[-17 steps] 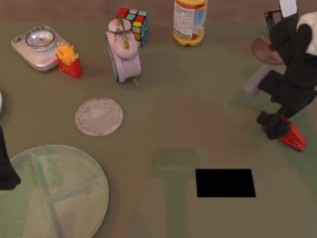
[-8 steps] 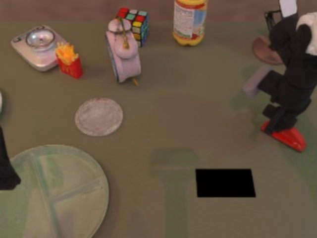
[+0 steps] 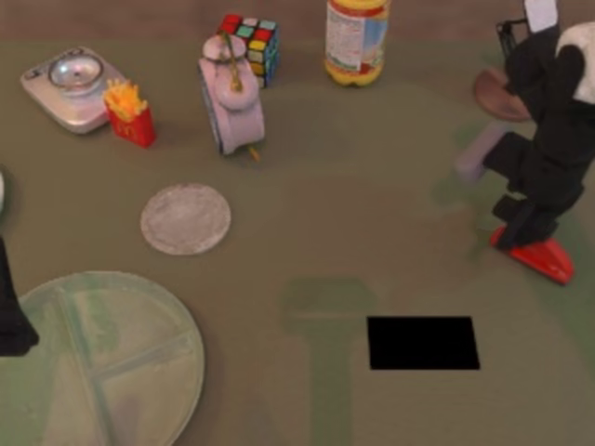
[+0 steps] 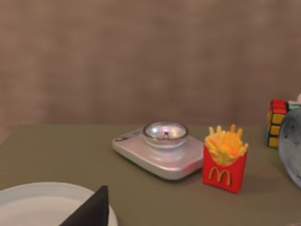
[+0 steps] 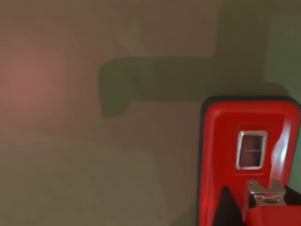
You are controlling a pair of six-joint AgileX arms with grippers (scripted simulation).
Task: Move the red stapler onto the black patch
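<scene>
The red stapler (image 3: pixel 546 261) lies at the table's right side, up and to the right of the black patch (image 3: pixel 423 342). My right gripper (image 3: pixel 522 237) has come down on the stapler's left end and is shut on the stapler. In the right wrist view the red stapler (image 5: pixel 249 141) fills the lower right, with two dark fingertips (image 5: pixel 225 207) against it, one on each side of its metal end. The black patch is bare. My left gripper (image 3: pixel 14 330) is parked at the left edge, open, and only one of its fingers (image 4: pixel 91 212) shows in the left wrist view.
A round grey disc (image 3: pixel 185 218) and a divided plate (image 3: pixel 102 358) lie at the left. Along the back stand a scale (image 3: pixel 72 85), a fries box (image 3: pixel 130 113), an alarm clock (image 3: pixel 231 98), a colour cube (image 3: pixel 251 42) and a bottle (image 3: pixel 356 37). A brown round object (image 3: pixel 493 93) sits behind the right arm.
My right gripper's fingers have closed in on the stapler. The stapler has shifted slightly left and now lies flatter. The left arm has not moved.
</scene>
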